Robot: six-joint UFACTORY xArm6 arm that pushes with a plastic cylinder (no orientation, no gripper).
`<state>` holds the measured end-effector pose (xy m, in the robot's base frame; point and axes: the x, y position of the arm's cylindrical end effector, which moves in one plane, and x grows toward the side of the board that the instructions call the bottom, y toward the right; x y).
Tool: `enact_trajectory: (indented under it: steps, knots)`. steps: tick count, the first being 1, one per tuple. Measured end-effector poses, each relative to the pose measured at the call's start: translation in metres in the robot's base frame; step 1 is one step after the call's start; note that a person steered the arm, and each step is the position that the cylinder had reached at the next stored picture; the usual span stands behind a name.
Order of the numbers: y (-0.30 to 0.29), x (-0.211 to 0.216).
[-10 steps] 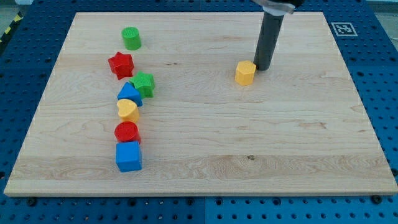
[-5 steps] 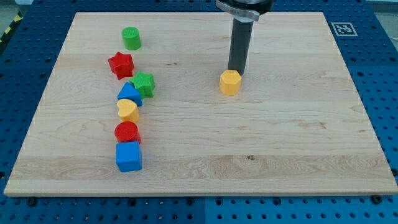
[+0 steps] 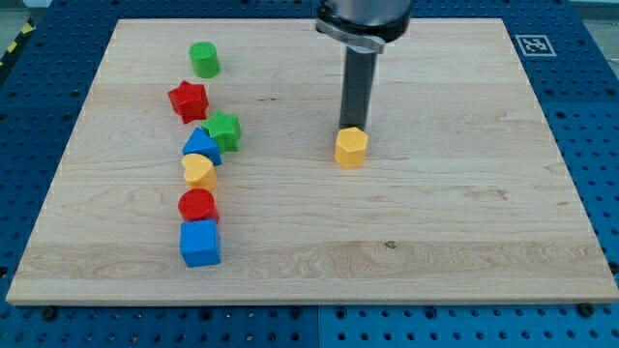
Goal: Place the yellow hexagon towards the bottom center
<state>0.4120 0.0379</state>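
- The rod has no jaws; my tip (image 3: pixel 355 128) touches the far side of the yellow hexagon (image 3: pixel 351 148).
- The block looks small, hard and light; it should slide easily when pushed from there.

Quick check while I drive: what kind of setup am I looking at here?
Likely a lab test bench, not a home or factory: a wooden board on a blue perforated table, a printed marker tag at its corner, and toy blocks like the yellow hexagon, with my tip just behind it.
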Motion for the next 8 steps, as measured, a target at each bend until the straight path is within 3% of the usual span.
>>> enact_trajectory:
  steps: [6,8]
  knots:
    - [0.038,0.100]
    - [0.067,0.114]
